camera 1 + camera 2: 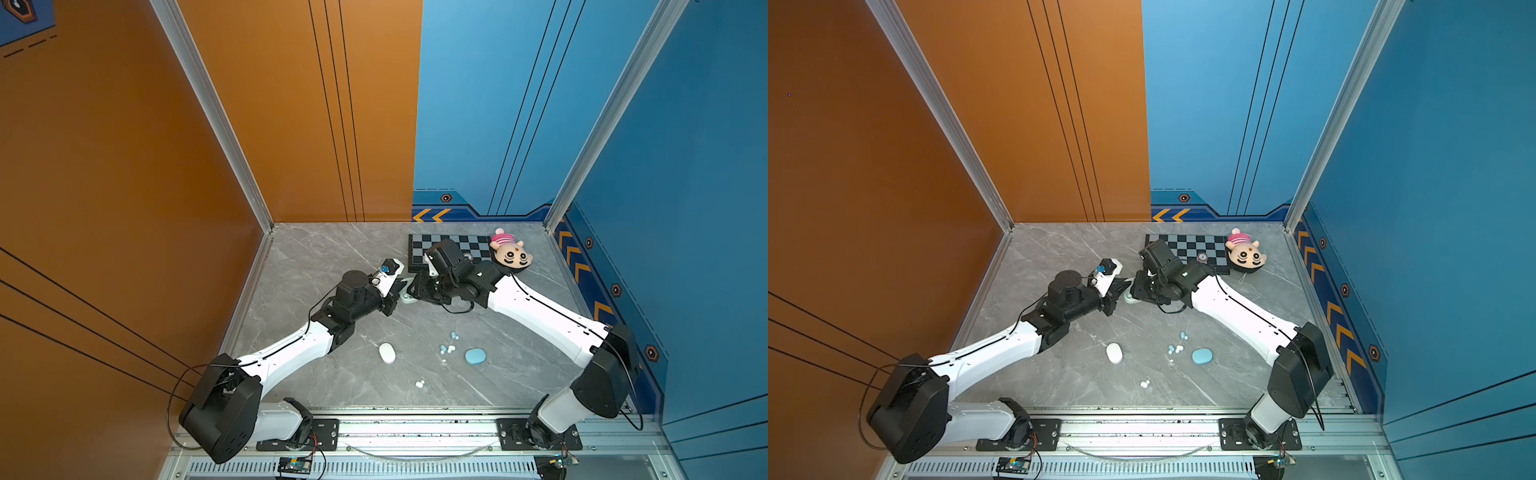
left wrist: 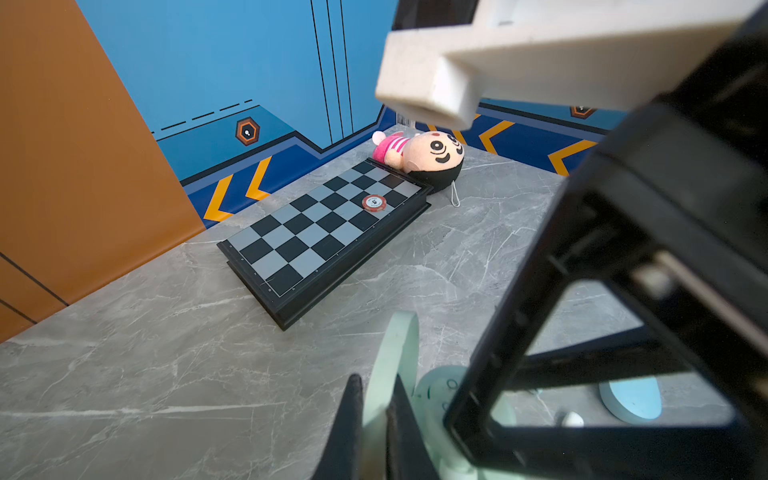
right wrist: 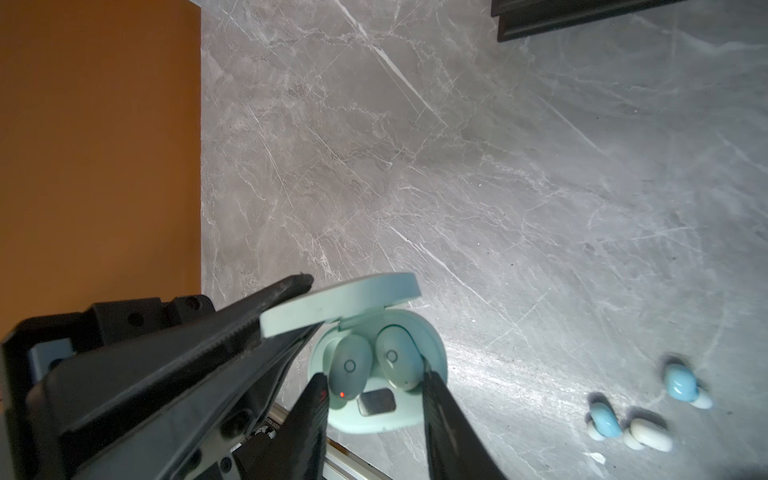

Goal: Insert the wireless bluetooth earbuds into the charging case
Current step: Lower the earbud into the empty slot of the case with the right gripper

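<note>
My left gripper (image 3: 309,303) and the raised lid (image 3: 340,303) it clamps crowd one side of the mint case (image 3: 434,353); bare table (image 3: 457,166) lies beyond

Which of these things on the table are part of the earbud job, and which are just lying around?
Job: mint case, lid held by the left tool, two mint buds seated; blue case; white case; loose blue buds; loose white buds.
Lying about: chessboard; poker chip; plush doll.

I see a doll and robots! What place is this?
Probably a robot test booth: left arm and right arm bolted to a metal rail, painted walls around the table.
</note>
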You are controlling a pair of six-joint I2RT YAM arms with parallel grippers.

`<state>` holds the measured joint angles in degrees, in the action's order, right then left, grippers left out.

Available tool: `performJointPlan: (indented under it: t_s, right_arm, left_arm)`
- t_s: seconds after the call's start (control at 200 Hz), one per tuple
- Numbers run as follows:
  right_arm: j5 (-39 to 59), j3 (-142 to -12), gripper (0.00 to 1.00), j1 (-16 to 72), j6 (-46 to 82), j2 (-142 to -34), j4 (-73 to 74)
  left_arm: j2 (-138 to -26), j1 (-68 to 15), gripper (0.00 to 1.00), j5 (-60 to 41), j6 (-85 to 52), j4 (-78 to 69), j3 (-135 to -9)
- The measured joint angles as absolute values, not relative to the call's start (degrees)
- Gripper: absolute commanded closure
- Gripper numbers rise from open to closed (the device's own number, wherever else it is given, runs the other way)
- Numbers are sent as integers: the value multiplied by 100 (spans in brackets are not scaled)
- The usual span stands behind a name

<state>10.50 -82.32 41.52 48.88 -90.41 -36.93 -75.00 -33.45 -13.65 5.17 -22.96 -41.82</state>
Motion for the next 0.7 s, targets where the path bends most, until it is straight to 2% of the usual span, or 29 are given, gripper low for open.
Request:
performJointPlan:
  t_s: [0.29, 0.701]
  right_arm:
    - [1052, -8232, 59, 3828, 4998, -8506, -3667]
    - [1026, -8232, 59, 3828, 4925, -8674, -3645]
  left_arm:
    - [-7500, -3350, 100, -1374, 517, -2364, -4287]
    - [-7487, -3420, 100, -1417, 515, -2386, -4381]
